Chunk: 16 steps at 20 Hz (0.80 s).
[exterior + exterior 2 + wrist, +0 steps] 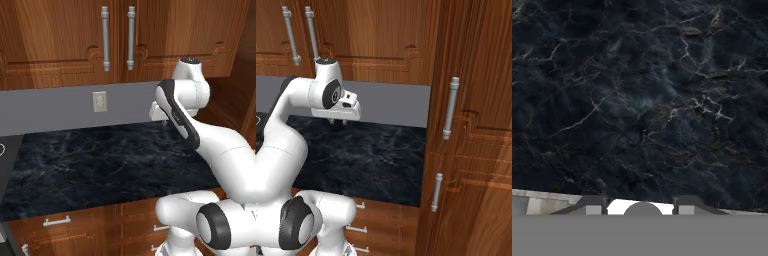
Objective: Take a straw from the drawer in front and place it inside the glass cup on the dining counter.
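Note:
My gripper (337,121) hangs a little above a black stone counter with white veins (376,155), near its front edge, pointing straight down. In the hand view its two dark fingertips (594,205) stand apart over the bare counter (640,100), so the gripper (640,206) is open with nothing between them. In the left base view the arm covers most of the hand above the counter (100,165). The straw and the glass cup are out of view. I cannot tell which front below the counter is the drawer, nor whether this is the dining counter.
Shut drawer fronts with silver bar handles (56,221) run under the counter edge. A tall wooden cabinet (471,150) closes off the counter's right end. Upper cabinets (117,37) hang above a grey wall with an outlet (99,101). A stovetop edge (3,150) borders the left.

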Available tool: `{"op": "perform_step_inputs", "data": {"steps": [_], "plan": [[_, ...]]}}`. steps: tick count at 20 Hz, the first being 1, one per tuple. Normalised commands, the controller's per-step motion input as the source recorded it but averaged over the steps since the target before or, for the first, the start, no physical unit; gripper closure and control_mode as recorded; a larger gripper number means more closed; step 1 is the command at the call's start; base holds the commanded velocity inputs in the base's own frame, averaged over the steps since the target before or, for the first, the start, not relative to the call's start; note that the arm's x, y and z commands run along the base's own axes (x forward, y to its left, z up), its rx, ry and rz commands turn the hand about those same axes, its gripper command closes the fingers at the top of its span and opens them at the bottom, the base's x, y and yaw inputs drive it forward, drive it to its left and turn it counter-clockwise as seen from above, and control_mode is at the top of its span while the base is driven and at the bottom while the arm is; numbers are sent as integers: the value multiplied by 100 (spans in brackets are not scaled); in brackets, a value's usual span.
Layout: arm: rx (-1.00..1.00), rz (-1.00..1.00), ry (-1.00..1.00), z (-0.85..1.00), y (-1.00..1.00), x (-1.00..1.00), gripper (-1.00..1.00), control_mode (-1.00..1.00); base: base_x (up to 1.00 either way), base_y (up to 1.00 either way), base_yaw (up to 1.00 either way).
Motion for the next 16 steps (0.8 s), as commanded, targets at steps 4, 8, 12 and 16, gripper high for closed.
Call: {"op": "perform_step_inputs", "data": {"steps": [4, 8, 12, 16], "plan": [[0, 0, 0, 0, 0, -3, -100, 100, -24, 0, 0], [0, 0, 0, 0, 0, 0, -100, 100, -89, 7, 0], [0, 0, 0, 0, 0, 0, -100, 100, -64, 26, 0], [0, 0, 0, 0, 0, 0, -100, 100, -17, 50, -24]]}}
